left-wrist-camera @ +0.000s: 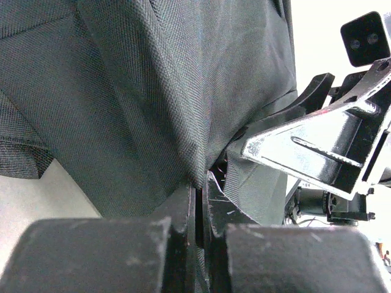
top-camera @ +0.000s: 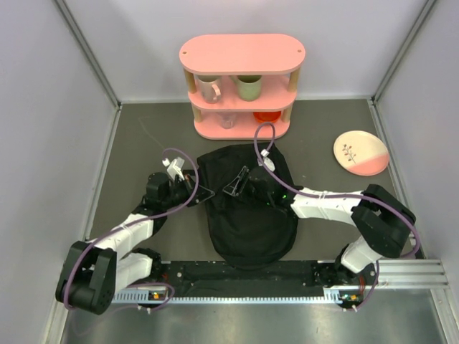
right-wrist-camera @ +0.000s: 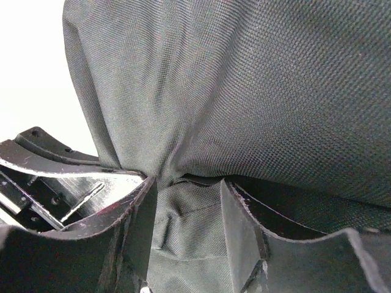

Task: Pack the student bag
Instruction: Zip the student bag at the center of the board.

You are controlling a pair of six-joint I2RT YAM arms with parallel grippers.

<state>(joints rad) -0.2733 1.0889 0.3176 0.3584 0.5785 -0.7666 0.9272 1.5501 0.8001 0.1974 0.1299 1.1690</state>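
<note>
The student bag (top-camera: 251,222) lies in the middle of the table (top-camera: 143,136), just in front of the pink shelf (top-camera: 242,54). It is soft and floppy, so I think the cloth may slip out and the mouth fall shut if an arm pulls too hard. The left gripper (left-wrist-camera: 198,198) has its fingers pressed together, pinching a fold at the bag's edge. The right gripper (right-wrist-camera: 186,201) has its fingers half apart with cloth between them; I cannot tell if they squeeze it.
</note>
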